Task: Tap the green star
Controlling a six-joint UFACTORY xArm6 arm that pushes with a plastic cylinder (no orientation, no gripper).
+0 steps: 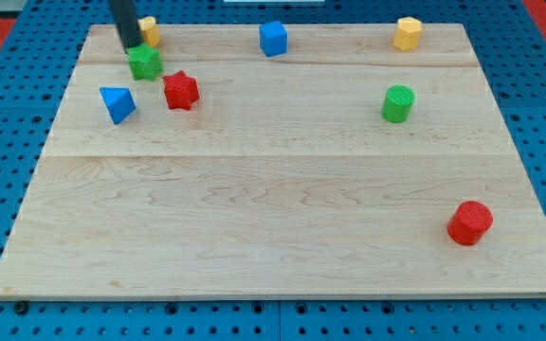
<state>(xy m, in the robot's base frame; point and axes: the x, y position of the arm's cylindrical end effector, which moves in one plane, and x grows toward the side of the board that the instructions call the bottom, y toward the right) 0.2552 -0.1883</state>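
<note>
1. Resting at the view's upper left, my tip (134, 45) stands right at the top edge of the green star (145, 63), touching it or very nearly; I cannot tell which for certain.
2. There is no claw on this arm, only a straight dark rod, so nothing opens, closes or is held.
3. The green star sits near the top-left corner of the wooden board (282, 227), with a yellow block (149, 30) just behind it, partly hidden by the rod.
4. A red star (181, 90) lies just to the view's right of the green star, and a blue block (118, 103), wedge-like, lies below and to the left.
5. What could go wrong, in my judgement: a push that runs too long would shove the green star down into the red star or the blue block instead of merely tapping it.
6. A sideways drift of the rod could also knock the yellow block toward the board's top edge.
7. Well apart are a blue cube (273, 38), a yellow block at top right (408, 33), a green cylinder (397, 103) and a red cylinder (469, 223).
8. No containers appear; every block lies loose on the board.
</note>
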